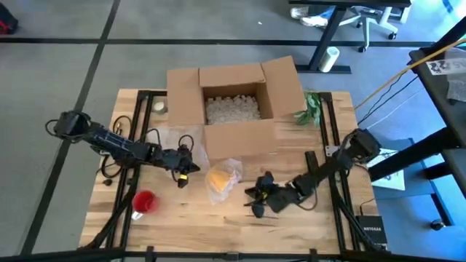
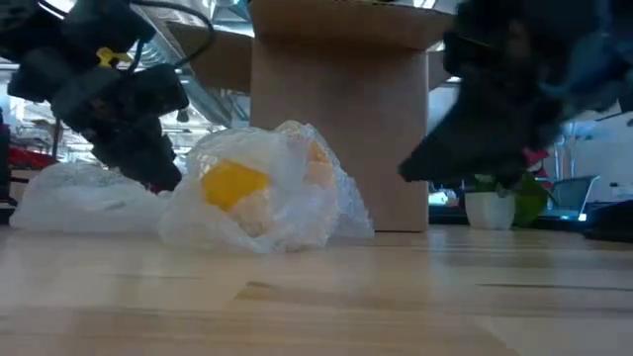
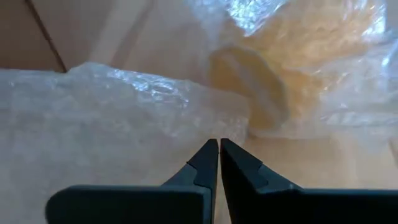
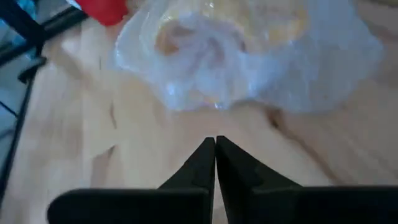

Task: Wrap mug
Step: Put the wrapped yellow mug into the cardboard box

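Note:
A yellow mug (image 1: pixel 220 179) lies on the table bundled in clear bubble wrap (image 2: pixel 297 203), in front of the cardboard box. The left wrist view shows the mug (image 3: pixel 261 87) on its side through the wrap. My left gripper (image 1: pixel 182 177) hovers shut just left of the bundle, its tips (image 3: pixel 219 144) a little short of the wrap. My right gripper (image 1: pixel 255 202) hovers shut to the bundle's near right, pointing at it (image 4: pixel 215 142), with bare table between. A second loose sheet of bubble wrap (image 1: pixel 171 138) lies flat to the left of the box.
An open cardboard box (image 1: pixel 233 98) with packing peanuts stands at the far middle. A red cup (image 1: pixel 144 201) sits near the front left. A small green plant (image 1: pixel 309 108) stands right of the box. Bare wood lies along the near edge.

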Available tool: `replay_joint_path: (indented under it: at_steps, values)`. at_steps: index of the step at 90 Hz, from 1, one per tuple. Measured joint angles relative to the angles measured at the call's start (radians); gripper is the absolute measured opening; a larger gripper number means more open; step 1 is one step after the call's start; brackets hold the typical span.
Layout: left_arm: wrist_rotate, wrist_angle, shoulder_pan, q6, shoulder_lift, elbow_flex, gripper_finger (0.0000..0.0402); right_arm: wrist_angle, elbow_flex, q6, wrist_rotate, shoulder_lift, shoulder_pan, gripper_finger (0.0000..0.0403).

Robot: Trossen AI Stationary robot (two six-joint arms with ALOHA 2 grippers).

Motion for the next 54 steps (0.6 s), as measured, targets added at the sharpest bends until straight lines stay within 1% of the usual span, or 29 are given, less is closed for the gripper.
replay_joint_path:
  at_steps: [13,24,35,42,54]
  values:
    - [0.026,-0.001,-0.003,0.058,0.091,0.052,0.0,-0.001,0.005,-0.009,-0.006,0.0,-0.04,0.0]
    - [0.049,-0.003,-0.009,0.111,0.156,0.118,0.0,0.055,0.005,-0.026,-0.027,0.0,-0.057,0.0]
    - [0.048,-0.015,-0.022,0.185,0.173,0.168,0.0,0.09,0.006,-0.024,-0.034,0.01,-0.064,0.0]
    - [0.041,-0.04,-0.02,0.19,0.173,0.183,0.0,0.101,0.008,-0.011,-0.052,0.037,-0.07,0.0]
    - [0.036,-0.075,-0.018,0.188,0.173,0.182,0.0,0.092,0.078,-0.015,-0.068,0.111,-0.099,0.0]
